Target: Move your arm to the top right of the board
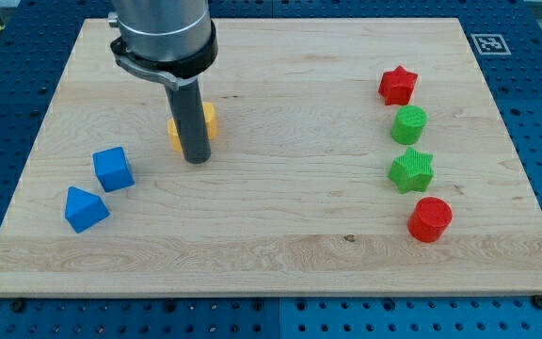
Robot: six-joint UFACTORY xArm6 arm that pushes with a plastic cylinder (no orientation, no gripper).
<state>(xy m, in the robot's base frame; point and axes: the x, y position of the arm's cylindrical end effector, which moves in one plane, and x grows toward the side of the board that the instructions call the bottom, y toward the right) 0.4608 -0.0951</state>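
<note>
Now at the outset: my tip touches the counter beside the yellow block, ten o'clock of centre. No hand fitted, nothing held. Next: sweep toward two o'clock corner, passing above the red star.

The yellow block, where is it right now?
The yellow block sits in the board's upper left part, partly hidden behind my tip, up and right of the blue cube.

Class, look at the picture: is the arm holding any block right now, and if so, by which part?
Nothing is held. The arm ends in a plain rod; my tip rests on the board just in front of the yellow block, which it partly hides.
</note>
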